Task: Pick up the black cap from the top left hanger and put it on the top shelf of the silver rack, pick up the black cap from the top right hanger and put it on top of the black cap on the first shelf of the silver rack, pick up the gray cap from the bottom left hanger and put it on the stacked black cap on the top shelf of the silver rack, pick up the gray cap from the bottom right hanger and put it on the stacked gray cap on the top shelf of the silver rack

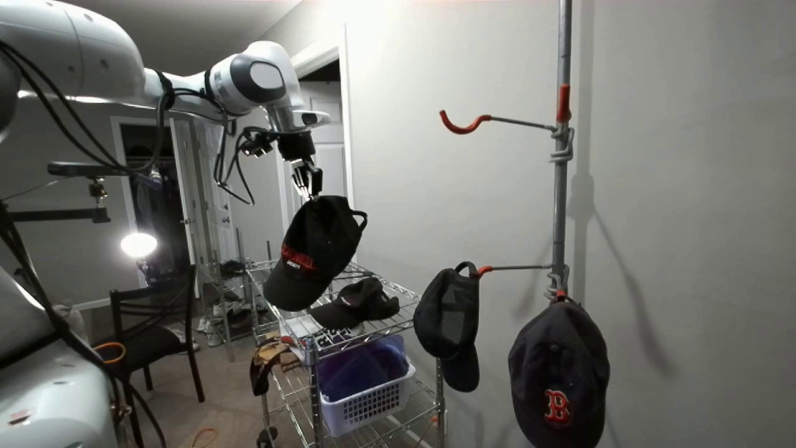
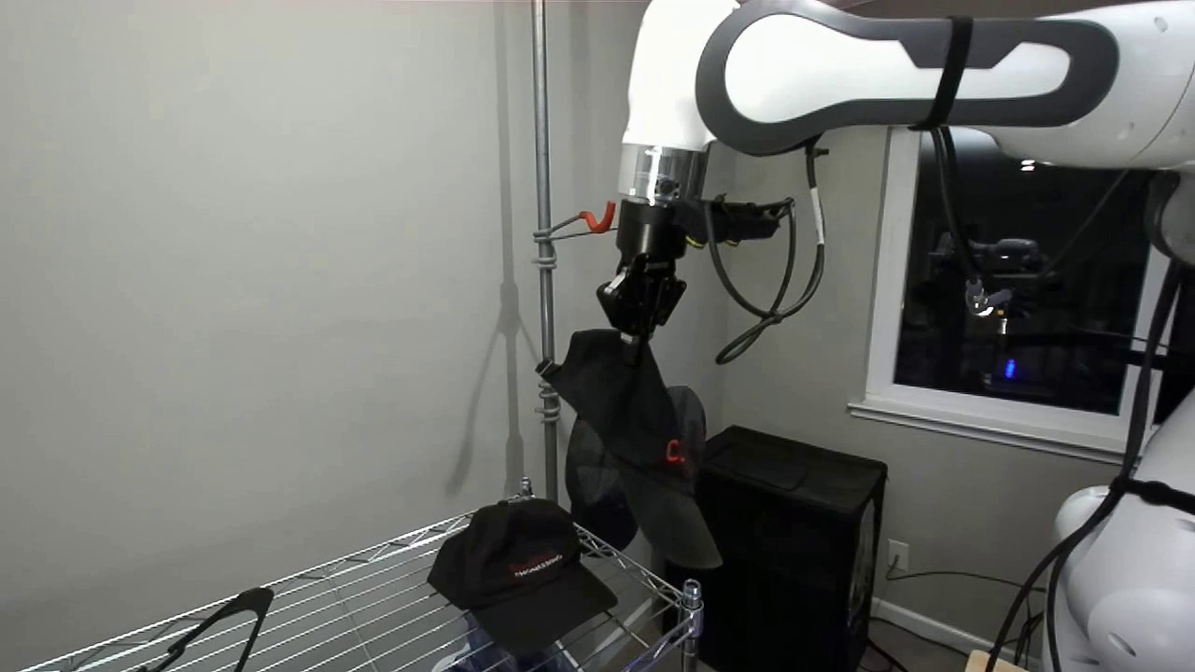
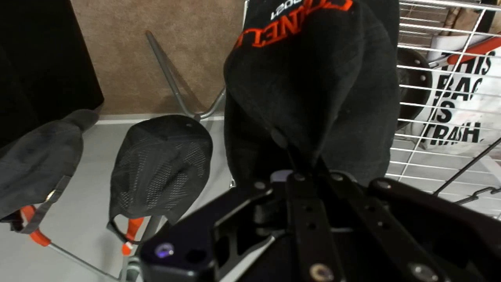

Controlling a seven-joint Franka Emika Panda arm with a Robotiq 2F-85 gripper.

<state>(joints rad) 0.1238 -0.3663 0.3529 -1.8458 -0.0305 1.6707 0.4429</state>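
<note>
- White arm [image 2: 822, 70], dark gray trim [image 2: 711, 79], upper right in an exterior view
- Black strap [image 2: 949, 75] around it
- Loopy black cable [image 2: 773, 317]
- Black gripper [image 3: 307, 166], round screws [image 3: 321, 272], wrist view, bottom

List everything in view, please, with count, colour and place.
silver rack: 1, silver, near wall
held cap: 1, black, in gripper
shelved cap: 1, black, top shelf
pole: 1, grey, near wall
hooks: 4, red ends, on pole
mesh cap: 1, charcoal, lower hook
B cap: 1, charcoal, lower hook
basket: 1, white, inside rack
lettered bag: 1, white, inside rack
hooked thing: 1, black, top shelf
chair: 1, black, background
lamp: 1, white, background
window: 1, white frame, background
boxy thing: 1, black, beyond rack
clutter: uncounted, mixed, background
arm: 1, white, above held cap
gripper: 1, black, shut on held cap
</note>
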